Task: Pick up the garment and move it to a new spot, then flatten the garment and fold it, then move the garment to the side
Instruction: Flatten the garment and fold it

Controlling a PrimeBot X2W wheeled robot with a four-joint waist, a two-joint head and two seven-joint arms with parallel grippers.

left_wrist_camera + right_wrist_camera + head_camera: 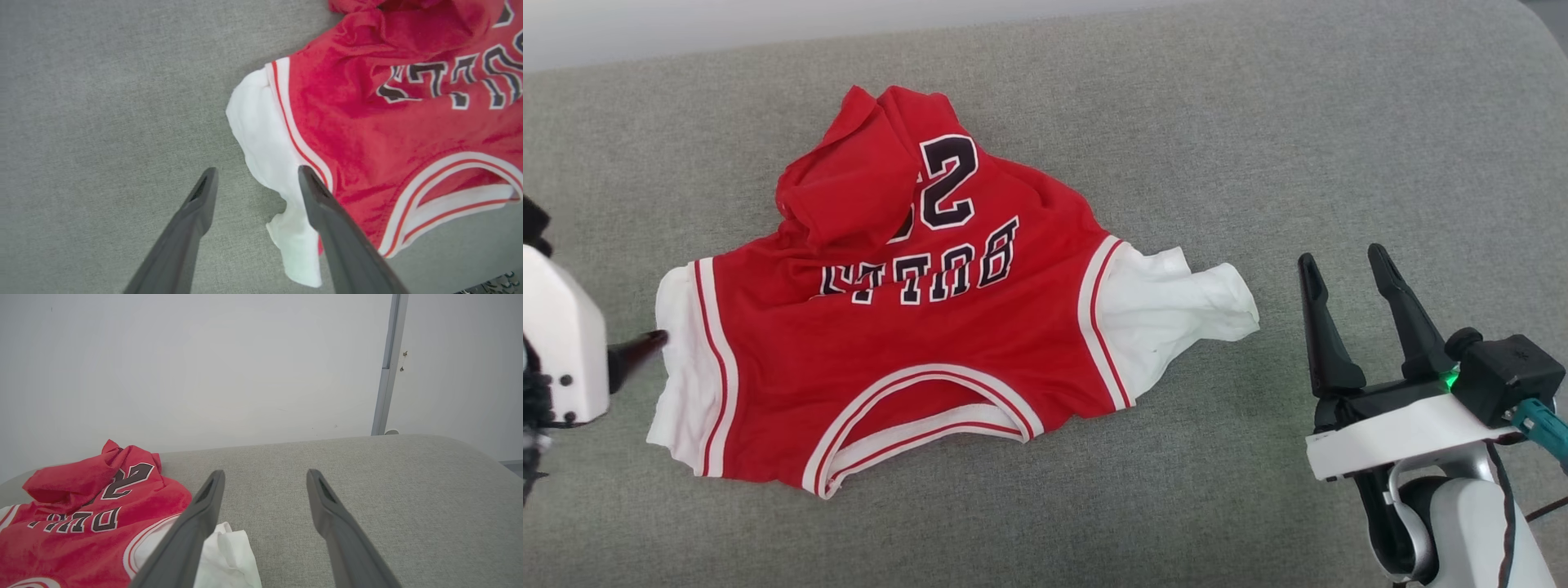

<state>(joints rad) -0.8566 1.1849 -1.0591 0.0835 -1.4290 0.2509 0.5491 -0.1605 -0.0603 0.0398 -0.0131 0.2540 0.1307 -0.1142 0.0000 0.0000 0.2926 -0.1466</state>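
Across the grey padded surface the garment lies left of centre in your head view. The collar is toward you, and the far hem is flopped back over part of the number, so it is not yet flat. Its long axis runs sleeve to sleeve, left to right across you, tilted slightly. The left gripper is the nearer one, right at the white left sleeve. The right gripper stands well apart from the right sleeve, which lies to its left. Both jaws are spread wide and grip nothing. In the left wrist view one left finger overlaps the sleeve's edge, though you cannot tell whether it touches the cloth. I judge the flattening starts from the left.
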